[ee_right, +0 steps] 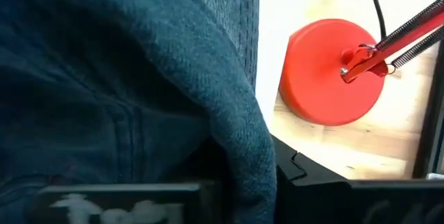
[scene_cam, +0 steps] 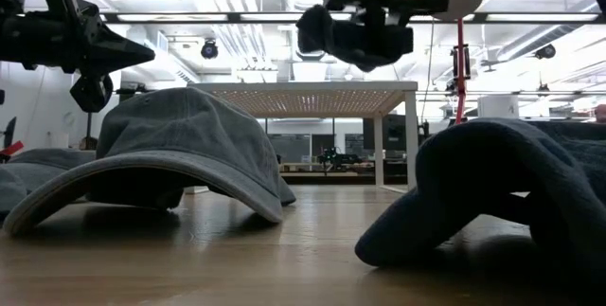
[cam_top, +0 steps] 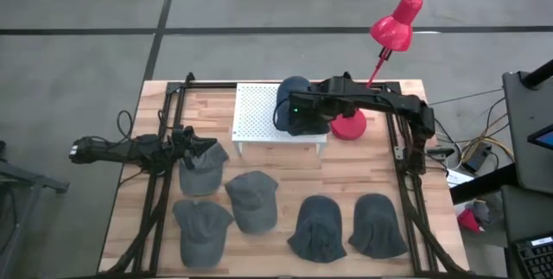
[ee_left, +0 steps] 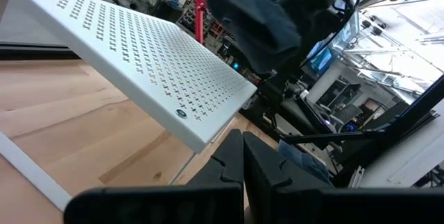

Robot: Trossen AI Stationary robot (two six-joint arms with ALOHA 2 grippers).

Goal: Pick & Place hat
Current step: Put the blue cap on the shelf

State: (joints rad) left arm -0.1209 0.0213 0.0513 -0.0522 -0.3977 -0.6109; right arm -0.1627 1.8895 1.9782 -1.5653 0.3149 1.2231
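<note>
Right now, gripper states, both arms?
Left gripper: shut, holding nothing, above the hats at the table's left.
Right gripper: shut on a dark blue hat, held above the white perforated rack.
</note>
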